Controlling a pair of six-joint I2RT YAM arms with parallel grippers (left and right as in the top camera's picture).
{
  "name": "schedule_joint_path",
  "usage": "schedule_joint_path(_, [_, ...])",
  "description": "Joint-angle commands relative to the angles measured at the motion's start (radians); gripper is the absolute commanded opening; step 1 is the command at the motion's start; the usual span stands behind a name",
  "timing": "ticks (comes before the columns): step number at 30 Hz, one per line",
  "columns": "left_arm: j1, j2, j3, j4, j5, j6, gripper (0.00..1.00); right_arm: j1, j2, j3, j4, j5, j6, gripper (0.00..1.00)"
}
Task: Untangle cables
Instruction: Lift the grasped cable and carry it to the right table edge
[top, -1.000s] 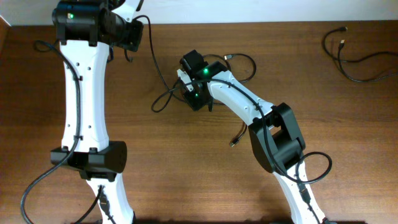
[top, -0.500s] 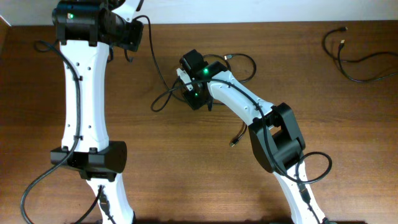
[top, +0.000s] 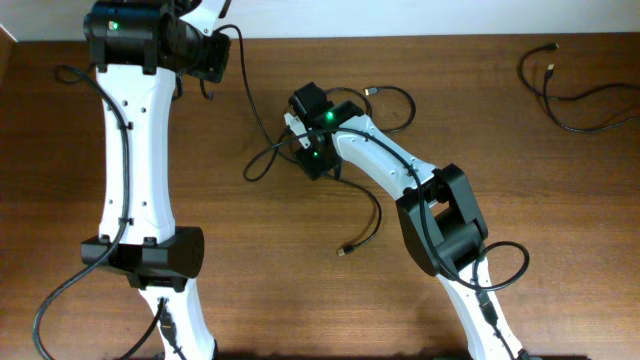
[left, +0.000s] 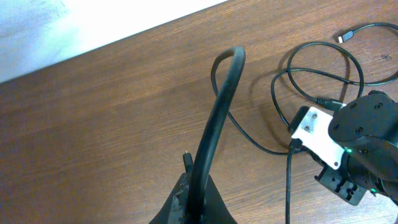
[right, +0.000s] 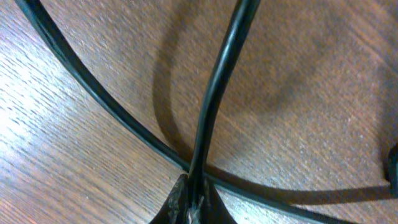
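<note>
Overhead: on the brown wooden bench (top: 280, 290), a knot of thin black cables (top: 408, 102) with small plug ends is seen at the centre, between the white left arm (top: 135, 150) and the white right arm (top: 385, 160). A loose tail (top: 343, 250) ending in a plug lies nearer the front edge. A separate black cable (top: 548, 103) lies well apart at the far right corner. The head of the right arm is set down into the knot.

Left wrist: the jaws of the left gripper (left: 189, 196) are pressed together on an arched strand (left: 214, 118), which rises and runs off toward the loops beside the right arm's head.

Right wrist: the jaws of the right gripper (right: 189, 199) are pinched on a single strand (right: 214, 93), just where it crosses over a second strand (right: 93, 87) lying flat on the bench.

The step in hand is judged to be the separation of two gripped strands. For the next move, the pinched strand would need to be lifted clear of the crossing one and drawn away from the left grip slowly, so that the loops are not tightened.
</note>
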Motion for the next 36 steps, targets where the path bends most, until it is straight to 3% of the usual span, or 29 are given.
schedule_joint_path(1, [-0.006,0.000,0.008,0.000,-0.006,-0.017,0.00,0.005,-0.001,-0.004,-0.016,0.042,0.000,0.04])
schedule_joint_path(18, [-0.006,0.000,0.008,-0.001,-0.006,-0.017,0.00,-0.038,-0.409,0.001,-0.023,0.166,-0.009,0.04])
schedule_joint_path(28, [-0.006,0.001,0.008,0.000,0.002,-0.017,0.00,-0.261,-0.718,0.001,-0.056,0.171,-0.006,0.04])
schedule_joint_path(36, [-0.006,0.002,0.008,0.000,0.002,-0.017,0.00,-0.494,-0.843,0.001,-0.158,0.171,-0.010,0.04])
